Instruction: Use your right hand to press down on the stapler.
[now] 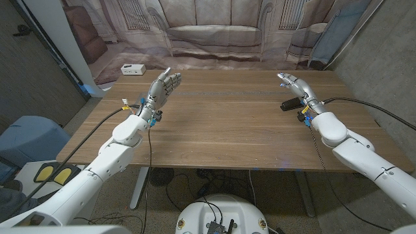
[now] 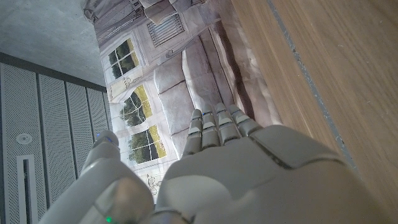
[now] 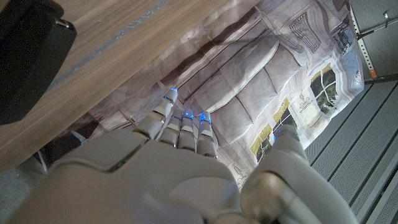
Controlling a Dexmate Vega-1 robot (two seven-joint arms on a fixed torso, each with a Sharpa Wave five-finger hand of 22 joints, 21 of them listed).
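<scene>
A black stapler (image 1: 291,104) lies on the wooden table (image 1: 227,130) at the right, and its dark body (image 3: 28,59) shows large in the right wrist view. My right hand (image 1: 296,85) is raised well above the stapler, fingers spread and holding nothing; the right wrist view shows its back (image 3: 180,180) with the fingers extended. My left hand (image 1: 162,88) is raised over the table's far left part, fingers apart and empty. Its back (image 2: 249,174) shows in the left wrist view, fingers straight.
A white power strip (image 1: 133,69) lies at the table's far left corner. A printed backdrop of a sofa and windows (image 1: 214,29) hangs behind the far edge. A black cable (image 1: 351,101) runs along the right side. A yellow-pedalled device (image 1: 55,174) sits on the floor at left.
</scene>
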